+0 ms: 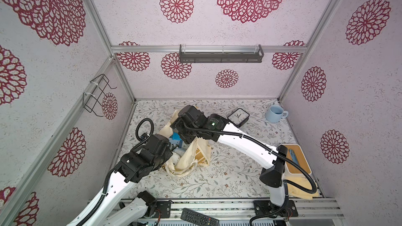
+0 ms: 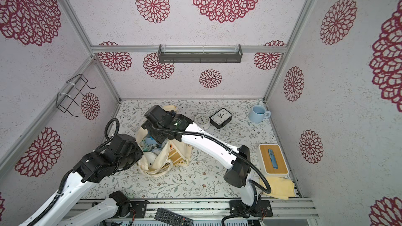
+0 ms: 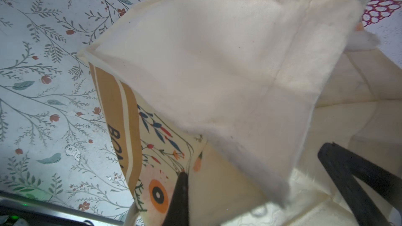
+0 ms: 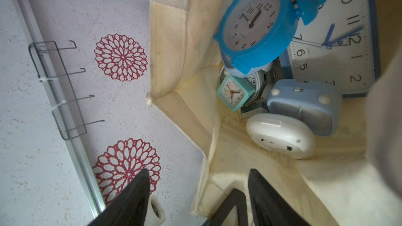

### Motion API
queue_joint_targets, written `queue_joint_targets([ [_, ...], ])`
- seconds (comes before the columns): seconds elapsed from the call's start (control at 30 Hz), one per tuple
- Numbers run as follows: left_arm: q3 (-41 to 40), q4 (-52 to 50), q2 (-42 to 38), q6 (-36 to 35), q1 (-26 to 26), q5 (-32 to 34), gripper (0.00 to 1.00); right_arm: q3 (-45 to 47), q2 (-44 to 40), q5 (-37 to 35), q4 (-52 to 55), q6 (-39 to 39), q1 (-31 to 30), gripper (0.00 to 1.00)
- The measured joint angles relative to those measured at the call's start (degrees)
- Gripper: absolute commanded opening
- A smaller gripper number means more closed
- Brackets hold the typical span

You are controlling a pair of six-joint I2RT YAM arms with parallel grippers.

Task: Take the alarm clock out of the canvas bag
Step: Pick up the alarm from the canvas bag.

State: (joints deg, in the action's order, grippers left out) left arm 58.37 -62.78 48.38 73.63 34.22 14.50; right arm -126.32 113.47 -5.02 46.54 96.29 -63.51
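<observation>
The canvas bag (image 1: 189, 159) stands open on the table's left half, and its tan printed band (image 3: 113, 96) faces the left wrist camera. Inside lie several clocks: a round blue alarm clock (image 4: 254, 25) on top, a big rectangular clock (image 4: 339, 46), a small teal one (image 4: 233, 93), a pale blue one (image 4: 304, 105) and a white one (image 4: 280, 135). My left gripper (image 3: 187, 176) is shut on the bag's cloth at its near rim. My right gripper (image 4: 199, 171) is open at the bag's mouth, one finger outside the rim and one inside, touching no clock.
A black square clock (image 2: 220, 117) and a white round clock (image 2: 202, 121) stand on the table behind the bag. A blue mug (image 1: 275, 114) is at the back right. A wood-lidded tissue box (image 1: 295, 159) and a yellow cloth (image 1: 302, 188) lie at the right edge.
</observation>
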Motion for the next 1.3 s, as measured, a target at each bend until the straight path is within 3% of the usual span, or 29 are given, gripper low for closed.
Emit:
queue_joint_targets([
  [0.17, -0.04, 0.44, -1.42, 1.49, 0.02, 0.70, 0.00, 1.16, -0.07, -5.90, 0.46, 8.81, -2.05, 0.72],
  [0.43, -1.60, 0.09, -4.74, 3.21, 0.02, 0.83, 0.00, 14.16, 0.28, -12.07, -4.48, 17.81, -2.38, 0.73],
  [0.83, -3.96, 1.25, -6.01, 3.37, 0.50, -2.08, 0.00, 16.87, 4.63, -12.66, -15.34, 20.92, -0.94, 0.82],
  [1.1, -7.65, 2.71, -9.49, 4.44, 0.57, -3.19, 0.00, 8.37, 6.14, -12.87, -11.26, 21.42, -1.70, 0.81],
  [1.3, -7.74, 3.08, -8.98, 4.44, 0.61, -3.56, 0.00, 13.84, 6.25, -13.00, -15.39, 21.46, -1.68, 0.83],
])
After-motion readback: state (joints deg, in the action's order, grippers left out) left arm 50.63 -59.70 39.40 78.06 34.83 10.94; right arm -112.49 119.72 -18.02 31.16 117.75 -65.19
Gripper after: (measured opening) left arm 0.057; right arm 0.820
